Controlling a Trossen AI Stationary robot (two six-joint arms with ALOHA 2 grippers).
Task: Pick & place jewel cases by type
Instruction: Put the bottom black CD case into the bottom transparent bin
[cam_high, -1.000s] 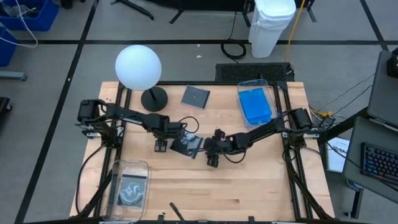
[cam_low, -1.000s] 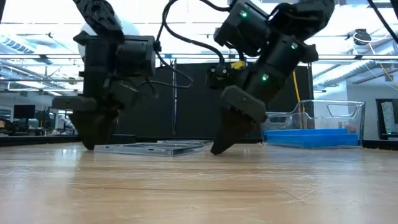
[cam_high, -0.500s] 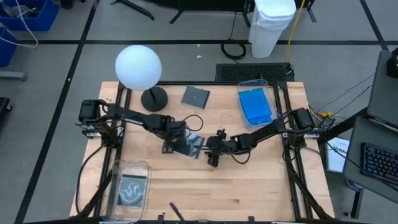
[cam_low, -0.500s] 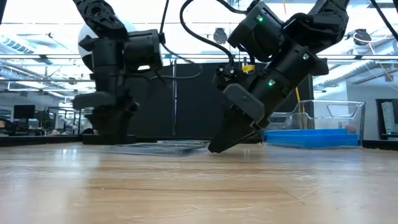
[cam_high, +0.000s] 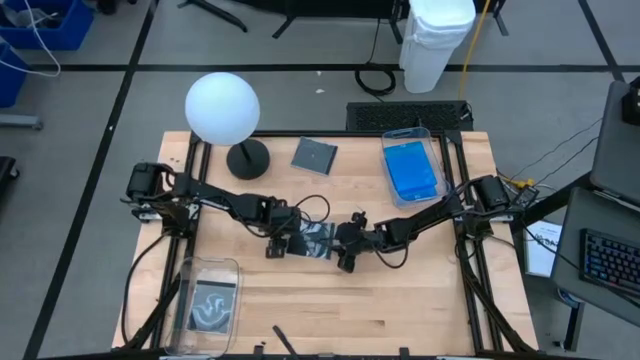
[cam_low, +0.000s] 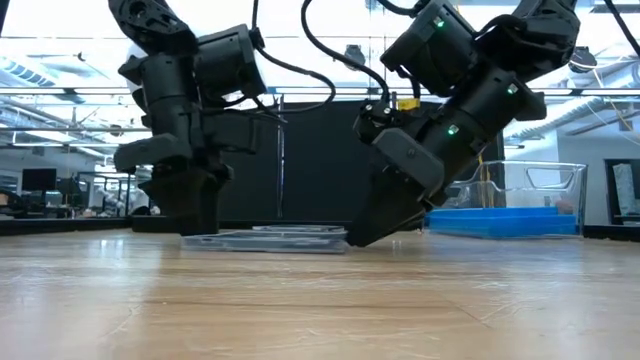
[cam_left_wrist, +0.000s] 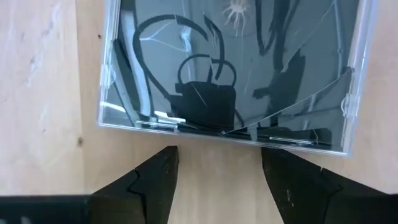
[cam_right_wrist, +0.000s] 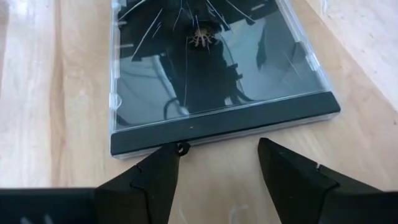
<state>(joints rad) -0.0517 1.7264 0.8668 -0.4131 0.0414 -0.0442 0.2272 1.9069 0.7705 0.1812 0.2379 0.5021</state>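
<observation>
both grippers (cam_high: 283, 246) (cam_high: 345, 257) released beside dark case (cam_high: 314, 238), blue cases in bin (cam_high: 412, 168)

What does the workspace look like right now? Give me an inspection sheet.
Surface: wooden table, flat, bare toward the front.
Job's things: dark case flat at centre, cover cracked; grey case at the back; blue cases in the right bin; a dark case in the left bin.
Clutter: globe lamp at back left.
Grippers: left gripper and right gripper both open, low at opposite edges of the centre case, nothing held.
Cables: loops on both arms above the case.
Surroundings: white container, keyboard.
</observation>
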